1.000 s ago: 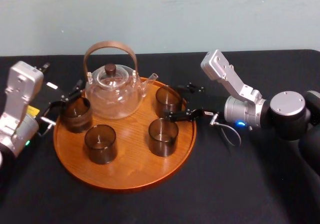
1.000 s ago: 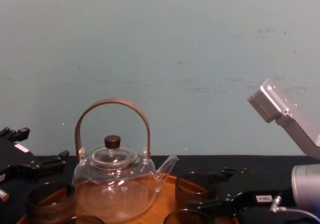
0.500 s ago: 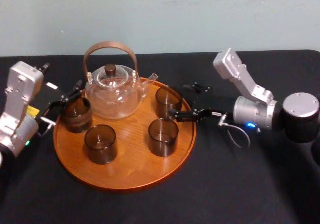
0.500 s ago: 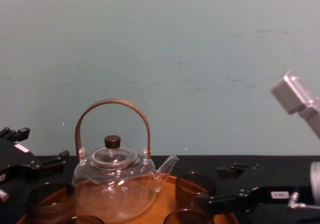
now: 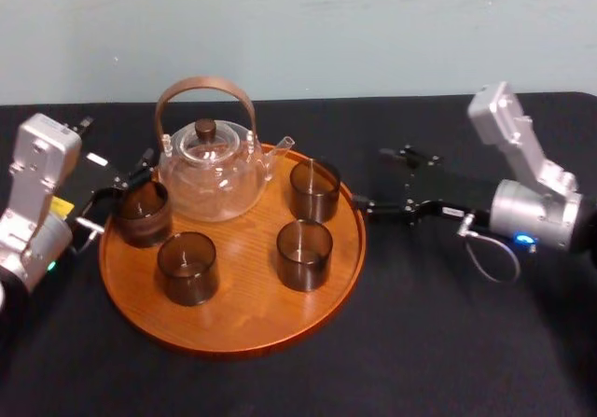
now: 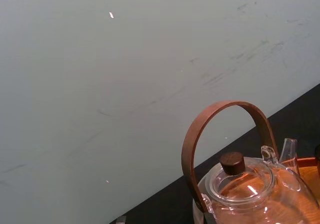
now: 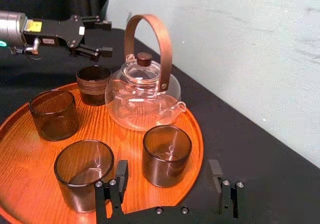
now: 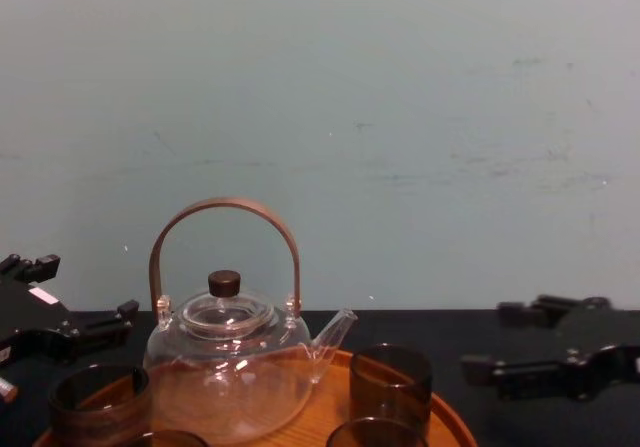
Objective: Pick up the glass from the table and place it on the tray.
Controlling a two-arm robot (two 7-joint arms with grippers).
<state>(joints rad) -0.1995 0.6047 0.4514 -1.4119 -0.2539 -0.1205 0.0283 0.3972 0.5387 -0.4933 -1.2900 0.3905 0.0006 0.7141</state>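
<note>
Several dark glasses stand upright on the round wooden tray (image 5: 244, 331) beside a glass teapot (image 5: 207, 170). The glass (image 5: 314, 190) nearest the spout, at the tray's right side, also appears in the right wrist view (image 7: 166, 156) and the chest view (image 8: 390, 382). My right gripper (image 5: 373, 180) hangs open and empty over the black table (image 5: 420, 342), just outside the tray's right rim and clear of that glass. My left gripper (image 5: 121, 193) stays at the tray's left edge, fingers apart, next to the leftmost glass (image 5: 142, 214).
The teapot (image 8: 230, 367) with its arched brown handle occupies the back of the tray. Two more glasses (image 5: 303, 255) (image 5: 187, 268) stand toward the tray's front. Bare black table extends in front of the tray and to its right. A pale wall rises behind.
My right gripper has drawn back to the right, from between the tray's right-hand glasses to beyond the rim, still open. The glasses and the left arm have not moved.
</note>
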